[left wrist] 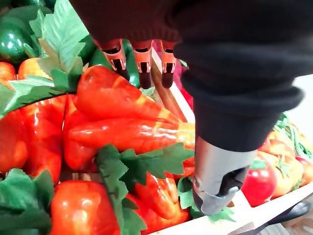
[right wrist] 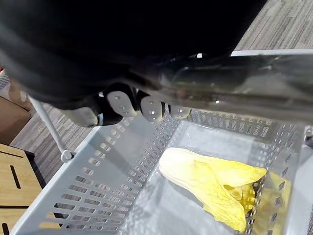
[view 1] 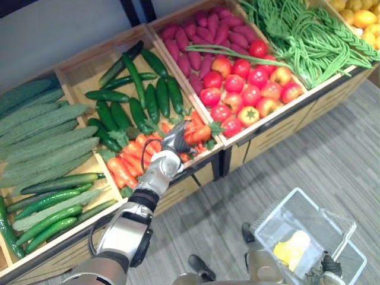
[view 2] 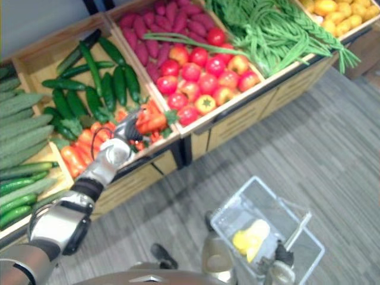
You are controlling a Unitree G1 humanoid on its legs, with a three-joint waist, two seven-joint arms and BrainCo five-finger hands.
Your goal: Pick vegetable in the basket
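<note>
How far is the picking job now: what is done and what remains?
Done: one yellow leafy vegetable lies in the clear plastic basket, whose handle the right hand grips. In hand: the left hand is open over the orange-red carrots, none gripped. Left: grasp one, carry it to the basket.

Reference: carrots (view 1: 122, 169). Cucumbers (view 1: 145, 95) behind them, same crate. Tomatoes (view 1: 243, 89) to their right, next crate; long beans (view 1: 309, 35) farther right. Basket (view 1: 274, 209) before them, rightward, leafy vegetable (view 1: 291, 246) inside.
</note>
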